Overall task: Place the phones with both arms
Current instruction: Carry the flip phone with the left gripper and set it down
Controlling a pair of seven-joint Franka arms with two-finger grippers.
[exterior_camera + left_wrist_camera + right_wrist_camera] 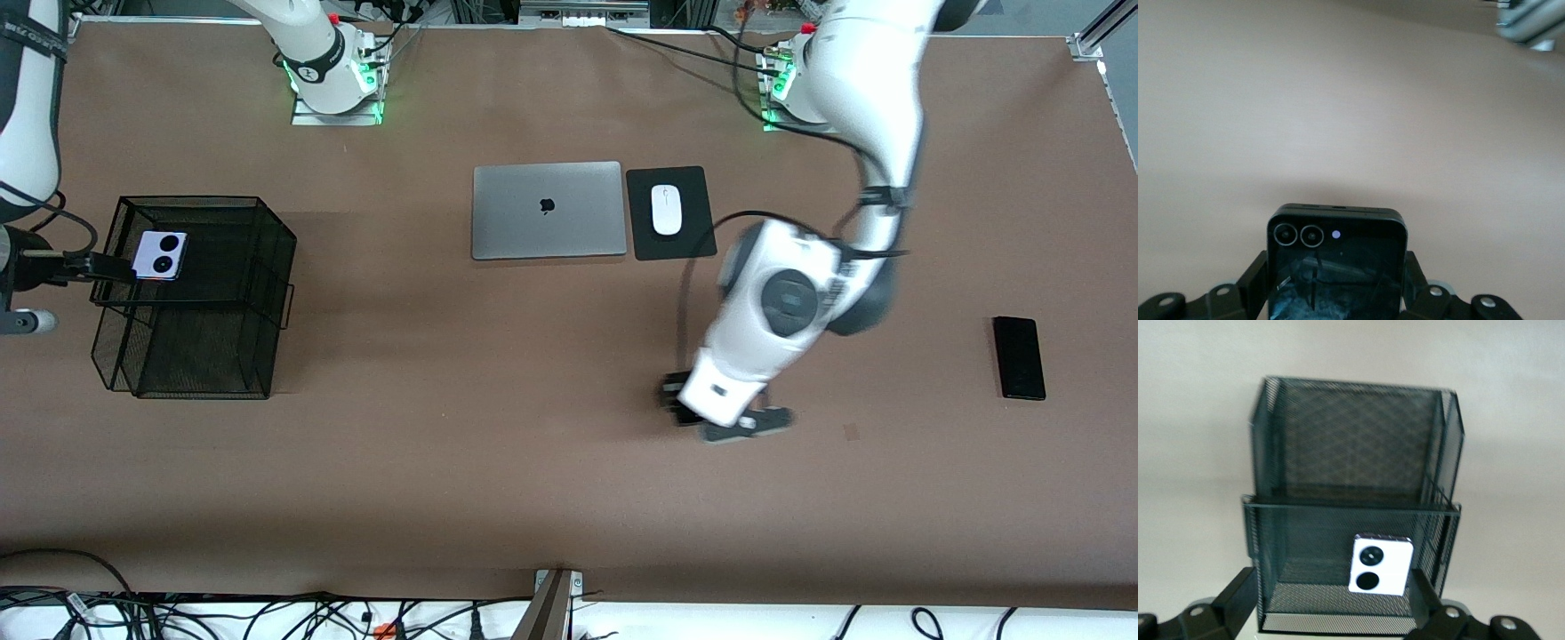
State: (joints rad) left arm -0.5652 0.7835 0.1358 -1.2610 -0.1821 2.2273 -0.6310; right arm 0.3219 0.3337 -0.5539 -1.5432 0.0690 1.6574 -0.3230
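**PHONE PLACEMENT: STATUS OF BOTH ARMS**

Observed the right end effector (1331,599) over the edge of the black mesh basket (267,222) at the right arm's end of the counter (462,462). Noted its fingers spread wide, with nothing gripped. Located the white-lilac phone (160,255) within the basket's outline, clear of one finger and close beside the other. Could not tell whether it rested on the basket floor.

Observed the left end effector (1336,285) well above bare counter, nearer to the front camera than the laptop (548,210) and the mouse (666,209). Noted its fingers closed on the small black phone (1336,263), gripped across its narrow sides with the lens end pointing away from the wrist.

Located the long black phone (1019,357) flat on the counter toward the left arm's end, long axis running near to far, untouched.

Judged the basket to lie well apart from the left end effector, toward the right arm's end, so carrying the black phone there called for a long traverse. Judged the left arm nearer to the long phone.
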